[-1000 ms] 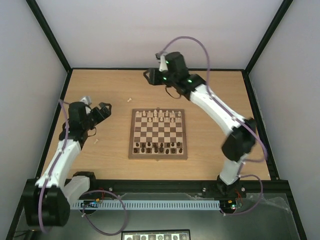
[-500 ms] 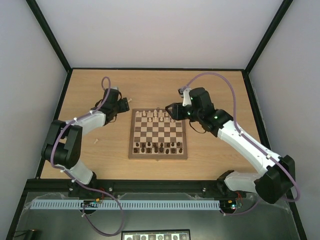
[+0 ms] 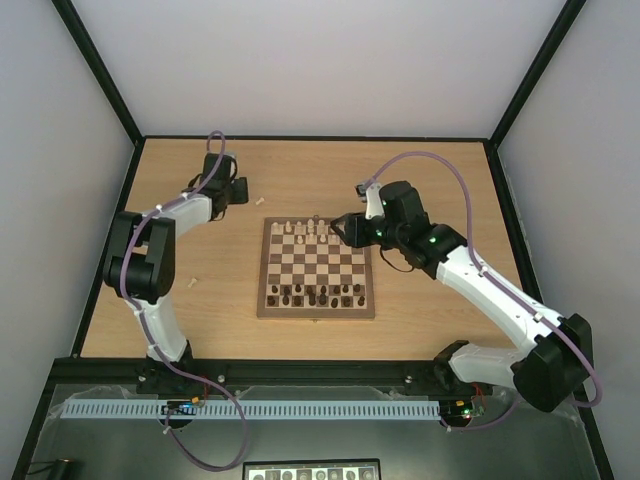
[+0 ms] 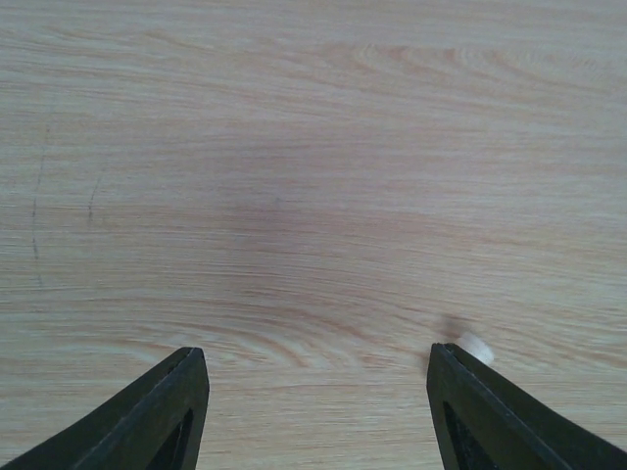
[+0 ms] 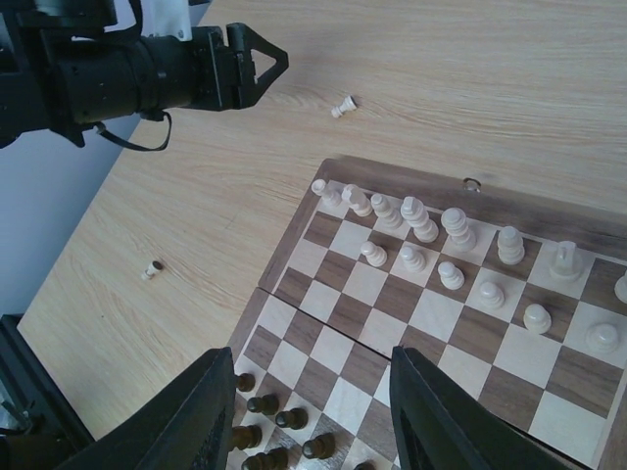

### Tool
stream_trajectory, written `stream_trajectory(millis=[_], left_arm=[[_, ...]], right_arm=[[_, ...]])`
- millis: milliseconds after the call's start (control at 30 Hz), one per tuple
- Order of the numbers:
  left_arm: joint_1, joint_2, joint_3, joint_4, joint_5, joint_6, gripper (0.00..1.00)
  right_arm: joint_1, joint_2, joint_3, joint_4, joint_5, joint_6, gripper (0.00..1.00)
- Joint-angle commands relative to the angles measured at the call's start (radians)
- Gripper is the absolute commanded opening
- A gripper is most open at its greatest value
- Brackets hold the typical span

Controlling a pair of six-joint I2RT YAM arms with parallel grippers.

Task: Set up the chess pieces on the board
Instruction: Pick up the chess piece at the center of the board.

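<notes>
Left wrist view: my left claw [image 4: 313, 354] hangs low over the bare table [image 4: 294, 147] with its jaws spread and nothing between them. The pale chessman [image 4: 477, 346] I am after is not in the gap. It shows as a small blur at about four o'clock of the frame, just outside the tip of one finger [image 4: 490, 411].

To do this well, I judge I should slide toward three o'clock until the piece sits midway between the tips, and only then drop and pinch. Pinching from here would likely flick it away (it is tiny, and looks to be lying on its side).

From above, that chessman lies off the board [image 3: 262, 270], between ten and eleven o'clock of its centre, near the far left corner. A second stray chessman [image 3: 192, 282] lies well apart at nine o'clock. The pale pieces [image 3: 318, 231] stand along the board's twelve o'clock edge, the dark pieces [image 3: 315, 294] along six o'clock.

My right claw [image 5: 313, 354] hovers over the board, jaws apart and empty.
</notes>
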Motion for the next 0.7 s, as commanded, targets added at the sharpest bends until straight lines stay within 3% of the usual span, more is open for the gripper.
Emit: stream_trajectory(millis=[0,300,667], left_arm=[[0.008,0.036,0.042,-0.071,0.058,0.092,0.63],[0.011,0.038,-0.003,-0.048,0.182,0.148,0.62],[-0.024,0.113,0.050,-0.087,0.153,0.157,0.55]], right_arm=[[-0.005,0.012,-0.009,0.018,-0.036,-0.006,0.45],[-0.005,0.026,-0.017,0.021,-0.039,-0.006,0.45],[-0.005,0.020,-0.024,0.026,-0.037,-0.007,0.45]])
